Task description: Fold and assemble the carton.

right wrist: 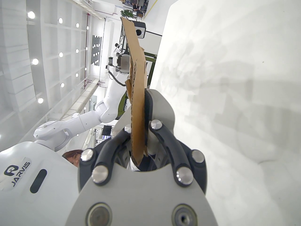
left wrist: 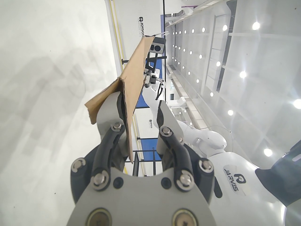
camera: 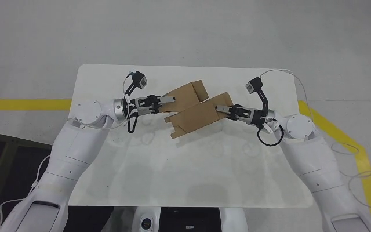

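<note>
Carton point(camera: 194, 107) of brown corrugated cardboard, partly folded with its panels at an angle, is held above the far middle of the white table point(camera: 116, 174), between the two arms. The right gripper point(camera: 220, 108) has its fingers pressed together on one edge of the carton. The left gripper point(camera: 168, 100) is at the opposite end with its fingers apart: a panel lies against one finger point(left wrist: 110, 111), and the other finger point(left wrist: 167, 118) stands clear of it.

L end effector point(camera: 173, 99), R end effector point(camera: 219, 108) at carton point(camera: 194, 110) ends.
</note>
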Tool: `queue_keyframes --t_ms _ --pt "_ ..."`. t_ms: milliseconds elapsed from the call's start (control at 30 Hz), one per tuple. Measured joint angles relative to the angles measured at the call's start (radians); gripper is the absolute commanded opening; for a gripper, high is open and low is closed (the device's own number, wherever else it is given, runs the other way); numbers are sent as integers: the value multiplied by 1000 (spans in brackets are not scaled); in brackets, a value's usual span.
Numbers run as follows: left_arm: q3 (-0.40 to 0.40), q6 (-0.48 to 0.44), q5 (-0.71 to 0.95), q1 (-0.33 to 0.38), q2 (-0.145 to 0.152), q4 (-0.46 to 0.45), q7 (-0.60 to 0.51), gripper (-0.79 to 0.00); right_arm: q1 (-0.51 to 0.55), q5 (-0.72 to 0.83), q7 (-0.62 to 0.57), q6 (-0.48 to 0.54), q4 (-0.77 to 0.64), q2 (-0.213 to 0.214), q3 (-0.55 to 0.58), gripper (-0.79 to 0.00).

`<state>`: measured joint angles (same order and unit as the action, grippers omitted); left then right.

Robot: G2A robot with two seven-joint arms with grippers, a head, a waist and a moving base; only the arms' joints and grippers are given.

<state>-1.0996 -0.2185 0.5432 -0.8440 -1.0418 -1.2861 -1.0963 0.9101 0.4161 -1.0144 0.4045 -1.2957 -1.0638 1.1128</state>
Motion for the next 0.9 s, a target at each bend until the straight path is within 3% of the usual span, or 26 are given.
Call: queue_keyframes --t_ms 133,300,467,533,567,900 --pt "3 10 -16 2 -1 5 1 -548 0 -2 0 0 1 -1 1 -785" --pt "10 17 -29 4 -4 5 -4 -785 2 -3 3 2 1 -2 4 -785" --pt "13 20 -31 5 -7 5 -8 -785 4 -5 2 2 0 -3 6 -770" --pt "13 21 -27 6 -8 7 -10 -785 5 -5 2 1 0 -4 7 -292" --pt "12 21 -22 6 -9 8 -10 -785 7 -4 1 1 1 -4 8 0" --pt "-15 -19 -16 -8 -7 -26 -22 -785 49 -7 -10 19 -28 22 121 0"
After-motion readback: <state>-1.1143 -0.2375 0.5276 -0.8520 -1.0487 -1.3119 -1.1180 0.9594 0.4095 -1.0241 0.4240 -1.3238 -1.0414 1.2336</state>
